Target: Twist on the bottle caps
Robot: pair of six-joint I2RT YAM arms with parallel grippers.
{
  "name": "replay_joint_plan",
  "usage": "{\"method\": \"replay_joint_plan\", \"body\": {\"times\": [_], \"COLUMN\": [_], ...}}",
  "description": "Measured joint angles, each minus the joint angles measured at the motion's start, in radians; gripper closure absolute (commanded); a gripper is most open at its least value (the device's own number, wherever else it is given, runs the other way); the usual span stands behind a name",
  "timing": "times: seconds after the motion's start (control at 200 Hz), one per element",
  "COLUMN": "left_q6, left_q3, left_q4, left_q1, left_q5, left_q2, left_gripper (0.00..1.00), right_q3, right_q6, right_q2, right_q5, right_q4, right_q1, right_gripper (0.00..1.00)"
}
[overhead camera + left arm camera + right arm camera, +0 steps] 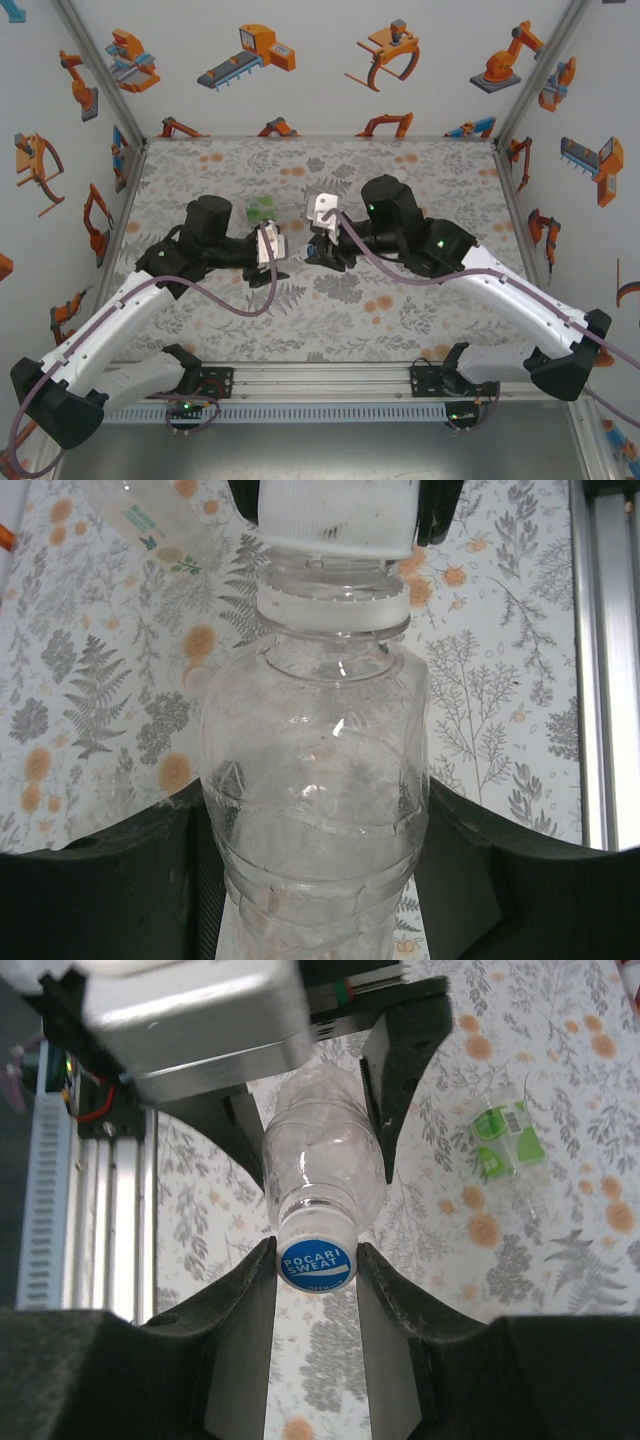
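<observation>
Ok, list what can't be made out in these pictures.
Top view: the arms cover most of the held bottle.
Left wrist: cap's top and bottle's base run off the edges.
Second bottle, right wrist: neck too faint to tell if capped.
Right wrist: small print on the cap too small.

Bright, even light; soft shadows.
</observation>
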Motion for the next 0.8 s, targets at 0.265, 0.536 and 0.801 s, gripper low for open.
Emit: {"method": "replay_joint_plan", "body": {"times": [0.265,0.536,0.801], "left_q6": [-0.001,-0.004,-0.005], "left_q3": [-0.013,-0.021,-0.029], "left_q4": [0.038,0.061,0.064], "left_q1": [0.001,0.001,0.001], "left_q5": [-0.046,-0.077,-0.091], "left_q2": [-0.024,-0.027,-0.031], "left_gripper": [1.0,1.0,1.0], "right_q3": [-0.037,-0.037,-0.037], "right_q6": [0.389,0.848,1.162], "right_q2": [-0.014,-0.006,0.006], "right_q5": [0.108,0.219,0.264], "right_q4": [0.089,0.082,0.066], "right_q1": [0.001,0.002,0.002], "right_gripper": [1.0,1.0,1.0]}}
